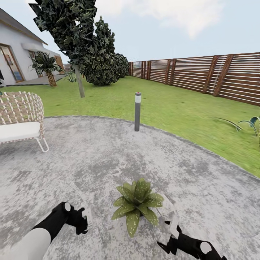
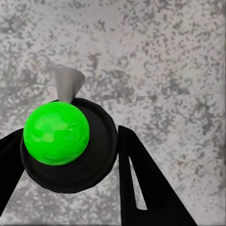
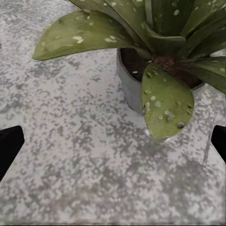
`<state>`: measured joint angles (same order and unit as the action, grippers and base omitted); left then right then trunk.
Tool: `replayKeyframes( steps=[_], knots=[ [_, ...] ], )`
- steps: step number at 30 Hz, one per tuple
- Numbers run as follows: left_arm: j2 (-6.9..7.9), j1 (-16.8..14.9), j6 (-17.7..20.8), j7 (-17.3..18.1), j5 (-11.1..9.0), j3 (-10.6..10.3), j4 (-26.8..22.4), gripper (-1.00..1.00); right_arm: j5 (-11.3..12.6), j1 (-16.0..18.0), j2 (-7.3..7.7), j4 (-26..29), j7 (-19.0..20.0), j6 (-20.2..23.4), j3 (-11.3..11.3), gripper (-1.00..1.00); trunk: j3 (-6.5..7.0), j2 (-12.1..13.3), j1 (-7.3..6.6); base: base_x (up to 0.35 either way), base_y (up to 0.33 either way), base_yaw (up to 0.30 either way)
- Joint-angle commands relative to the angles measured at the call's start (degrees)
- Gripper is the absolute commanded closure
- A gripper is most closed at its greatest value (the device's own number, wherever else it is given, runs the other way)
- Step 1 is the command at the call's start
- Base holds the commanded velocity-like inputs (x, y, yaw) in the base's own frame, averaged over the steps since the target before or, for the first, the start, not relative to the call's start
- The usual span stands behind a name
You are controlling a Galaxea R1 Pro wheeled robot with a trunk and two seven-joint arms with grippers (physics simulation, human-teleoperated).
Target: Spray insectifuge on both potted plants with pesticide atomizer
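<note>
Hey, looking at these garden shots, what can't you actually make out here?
- Left gripper: in the left wrist view a black round top with a green ball hides whatever sits between the fingers.
- Potted plant: its pot is hidden by leaves in the head view.
- Right gripper: the right wrist view's edges cut off its fingers.

White forearms, black wrists, seemingly black-and-white hands
</note>
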<state>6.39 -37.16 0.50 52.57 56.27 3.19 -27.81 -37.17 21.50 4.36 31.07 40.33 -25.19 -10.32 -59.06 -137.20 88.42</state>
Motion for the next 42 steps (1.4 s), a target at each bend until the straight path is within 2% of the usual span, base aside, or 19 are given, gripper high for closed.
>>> replayKeyframes(
  steps=[1, 7, 23, 33, 38, 40, 42],
  knots=[
    [-0.19, 0.0, 0.1, 0.3, 0.3, 0.3, -0.1, 1.00, -0.5, 0.0, -0.06, 0.4, 0.3, -0.2, -0.4, -1.00, -0.05, 0.0, -0.04, -0.304, 0.000, 0.000],
    [-1.05, 0.0, 0.0, 0.3, 0.4, 0.3, -0.1, 1.00, -0.5, 0.0, -0.06, 1.0, 0.3, -0.2, -0.4, -1.00, -0.05, 0.0, -0.04, -0.254, -0.129, 0.000],
    [-1.23, 0.1, 0.1, 0.3, 0.3, 0.3, -0.2, 1.00, -0.5, 0.0, -0.06, 1.0, 0.3, -0.1, -0.3, -1.00, -0.05, 0.0, -0.04, -0.253, -0.038, 0.000],
    [-2.95, 0.0, 0.8, 0.2, 0.3, 0.3, -0.2, 1.00, -0.2, 0.0, -0.31, 1.5, 0.4, 1.0, -0.4, -1.00, -0.05, 0.0, -0.04, -0.013, 0.000, 0.000],
    [-4.00, -0.4, 0.9, 0.3, 0.2, 0.3, -0.2, 1.00, -0.5, 0.1, -1.54, 1.7, 0.5, 1.1, -0.1, -1.00, -0.05, 0.0, -0.04, 0.000, 0.000, 0.000],
    [-4.07, -0.5, 0.9, 0.9, 0.3, 0.3, -0.2, 1.00, -0.5, 0.5, -1.79, 1.7, 0.6, 1.1, 0.0, -1.00, -0.05, 0.0, -0.04, 0.000, 0.000, 0.000],
    [-4.07, -0.6, 0.9, 4.1, 0.4, 0.2, -0.2, 1.00, -0.6, 2.3, -1.88, 1.7, 1.3, 1.2, 0.2, -1.00, -0.05, 0.0, -0.04, 0.000, 0.000, 0.000]
  ],
)
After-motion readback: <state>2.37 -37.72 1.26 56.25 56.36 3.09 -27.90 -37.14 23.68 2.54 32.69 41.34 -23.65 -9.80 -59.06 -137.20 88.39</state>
